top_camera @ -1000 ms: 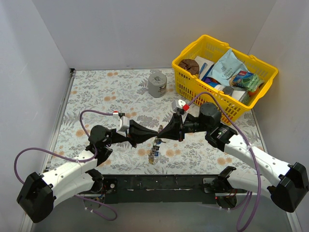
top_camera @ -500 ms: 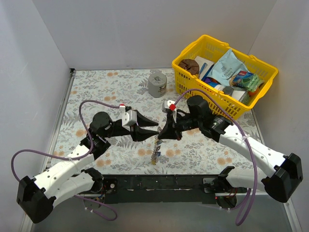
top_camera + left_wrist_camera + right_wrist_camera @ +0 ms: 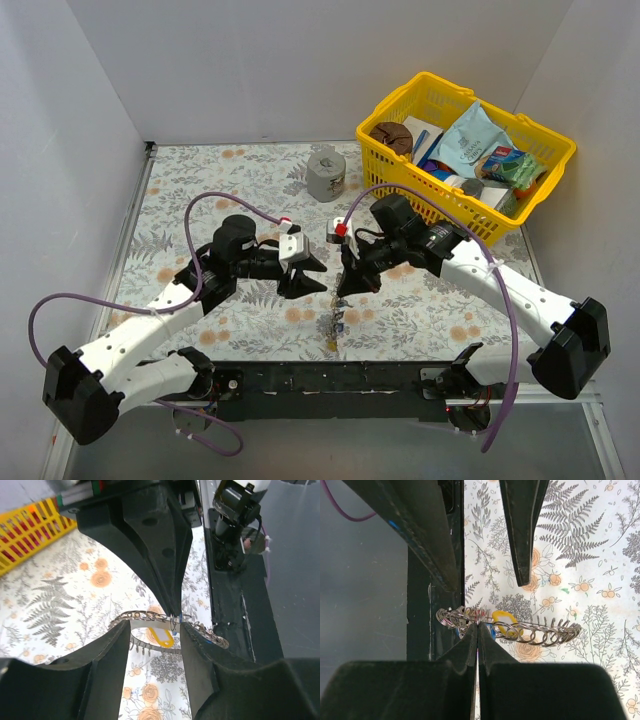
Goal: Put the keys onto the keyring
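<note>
The right jaws are clenching the keyring point(image 3: 540, 632), a yellow key point(image 3: 504, 616) seemingly hanging on it. The left jaws are gaping just beside and closing on the keyring.

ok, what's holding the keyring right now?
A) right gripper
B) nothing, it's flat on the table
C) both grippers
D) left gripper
A: the right gripper is pinched shut on the keyring, while the left gripper stands open and is still closing on it.
</note>
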{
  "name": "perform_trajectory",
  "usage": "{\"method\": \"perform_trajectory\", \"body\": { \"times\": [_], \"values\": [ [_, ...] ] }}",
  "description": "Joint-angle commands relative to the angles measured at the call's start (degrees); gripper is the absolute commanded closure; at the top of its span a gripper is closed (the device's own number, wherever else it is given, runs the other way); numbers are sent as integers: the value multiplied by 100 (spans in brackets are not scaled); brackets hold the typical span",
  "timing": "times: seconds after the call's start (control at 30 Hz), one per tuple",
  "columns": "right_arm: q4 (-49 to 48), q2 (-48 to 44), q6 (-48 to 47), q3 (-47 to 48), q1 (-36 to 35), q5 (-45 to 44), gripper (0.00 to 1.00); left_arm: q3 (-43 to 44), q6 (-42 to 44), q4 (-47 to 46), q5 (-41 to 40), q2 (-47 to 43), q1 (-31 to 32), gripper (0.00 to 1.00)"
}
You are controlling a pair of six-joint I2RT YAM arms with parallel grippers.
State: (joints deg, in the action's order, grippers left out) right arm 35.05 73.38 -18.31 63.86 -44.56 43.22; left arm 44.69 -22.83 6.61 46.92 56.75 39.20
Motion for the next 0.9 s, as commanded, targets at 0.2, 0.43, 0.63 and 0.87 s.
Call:
{"method": "perform_trajectory", "body": {
  "times": [0.2,0.43,0.63,0.87],
  "values": [
    [81,-8,-173,224,-27,134,99,110,-151,-230,810,538,17,67],
    [-147,-79,-77,136,-27,64,99,181,-231,-274,968,758,26,70],
    [-209,-44,-59,127,-18,72,99,154,-274,-309,969,881,44,72],
    [-270,-44,-50,118,-27,99,99,110,-354,-406,960,978,96,74]
  ]
}}
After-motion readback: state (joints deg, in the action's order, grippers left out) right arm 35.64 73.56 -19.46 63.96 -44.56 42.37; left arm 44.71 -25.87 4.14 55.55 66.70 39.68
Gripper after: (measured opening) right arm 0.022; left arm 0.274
